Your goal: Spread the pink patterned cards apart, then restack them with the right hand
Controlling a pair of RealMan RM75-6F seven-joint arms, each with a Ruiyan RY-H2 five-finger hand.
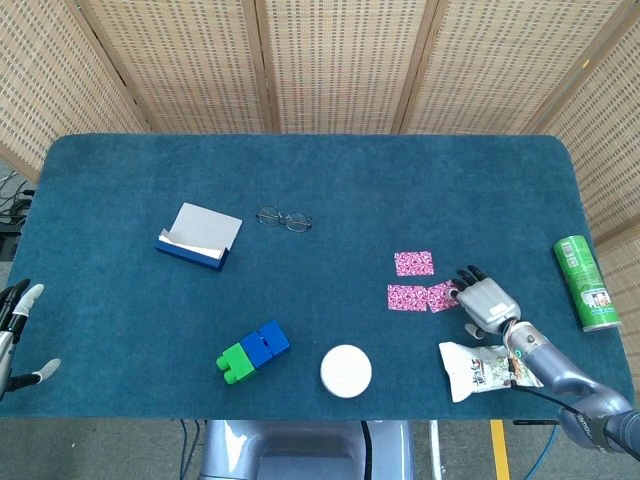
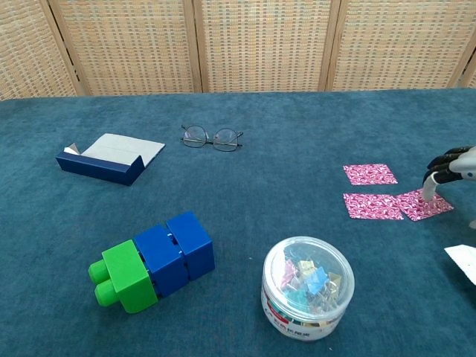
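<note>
The blue table carries open cloth across its far half. The right hand, fingers spread and holding nothing, rests its fingertips on the rightmost of three pink cards, which lie separated right of the table's middle: two touching side by side, one apart behind. The left hand hangs off the left edge, fingers apart. A clip tub stands near the front edge.

Bare blue felt table is lying open up the middle; a round clear plastic clip tub is sitting near the pink patterned cards.
</note>
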